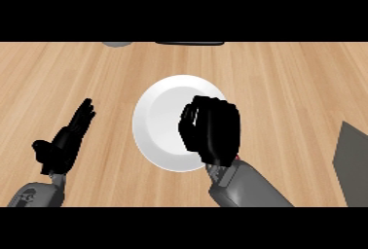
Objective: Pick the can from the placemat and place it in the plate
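Note:
A white plate (159, 109) lies in the middle of the wooden counter. My right hand (212, 129) hovers over the plate's right half with its fingers curled. The can is almost wholly hidden inside that hand. Only a small red sliver (236, 157) shows beside the wrist. The grey placemat (354, 165) lies at the right edge of the view, with nothing visible on it. My left hand (68, 138) rests open at the left, fingers pointing up, apart from the plate.
A grey object (115, 44) and a dark flat object (191, 43) peek in at the counter's far edge. Bare wood lies between the plate and the placemat.

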Available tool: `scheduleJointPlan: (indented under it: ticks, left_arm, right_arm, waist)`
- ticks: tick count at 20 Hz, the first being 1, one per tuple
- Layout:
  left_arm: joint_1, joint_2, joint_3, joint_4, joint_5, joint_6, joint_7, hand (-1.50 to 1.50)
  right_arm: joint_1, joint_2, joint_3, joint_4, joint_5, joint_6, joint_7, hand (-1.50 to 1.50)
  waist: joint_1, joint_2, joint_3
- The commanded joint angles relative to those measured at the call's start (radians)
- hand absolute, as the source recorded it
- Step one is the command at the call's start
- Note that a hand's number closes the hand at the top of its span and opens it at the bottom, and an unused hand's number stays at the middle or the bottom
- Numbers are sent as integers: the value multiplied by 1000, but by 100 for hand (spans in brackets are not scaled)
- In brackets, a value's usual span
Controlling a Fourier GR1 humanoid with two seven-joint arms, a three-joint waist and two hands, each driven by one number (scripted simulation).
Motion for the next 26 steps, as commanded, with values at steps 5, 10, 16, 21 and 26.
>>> scheduleJointPlan:
  ticks: [5, 10, 16, 21, 26]
  left_arm:
    - [15, 18, 22, -13, 5, -34, -5, 0]
    - [50, -4, 9, -35, -13, -18, -9, 0]
    - [4, -14, 25, 14, -25, -16, -21, 0]
    - [17, -41, 21, 11, -38, 16, -9, 0]
    - [56, -6, 46, -75, -20, 2, 32, 0]
  right_arm:
    - [-182, 1, 39, 286, -117, -353, 208, -150]
    - [-260, 1, 12, 402, -249, -430, 195, -150]
    - [-265, 1, -67, 429, -298, -679, 61, -150]
    - [-115, 1, -100, 283, -357, -822, -51, -150]
    - [124, -59, -79, 41, -486, -863, -235, -150]
  waist:
    - [11, -2, 0]
    - [13, -2, 1]
    - [0, 2, 1]
    - [-31, -3, 2]
    - [-43, -10, 2]
